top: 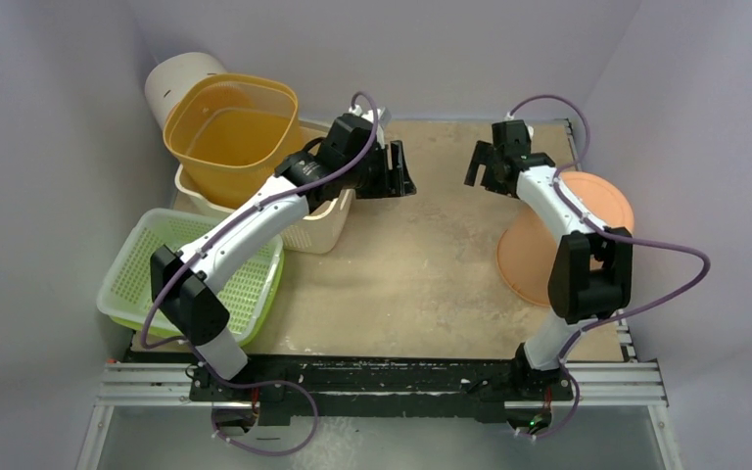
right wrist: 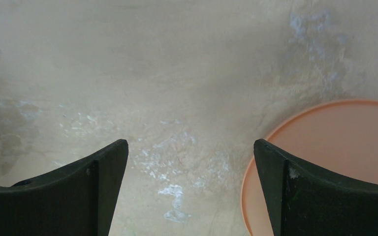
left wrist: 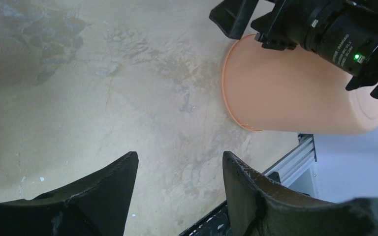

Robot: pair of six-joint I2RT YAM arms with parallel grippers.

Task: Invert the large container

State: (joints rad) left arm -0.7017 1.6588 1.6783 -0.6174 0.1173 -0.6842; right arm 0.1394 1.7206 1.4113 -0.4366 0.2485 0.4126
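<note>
At table's right side, peach container sits rim-down; flip looks done. Left gripper part open, right gripper spread wide, both empty. Next: retract both arms clear.

The peach container stood upside down, rim on the table's right side, base up.

A large peach round plastic container sits mouth-down on the right of the sandy bench, partly hidden by the right arm. The left end effector and the right end effector face each other over the far middle, apart.
</note>
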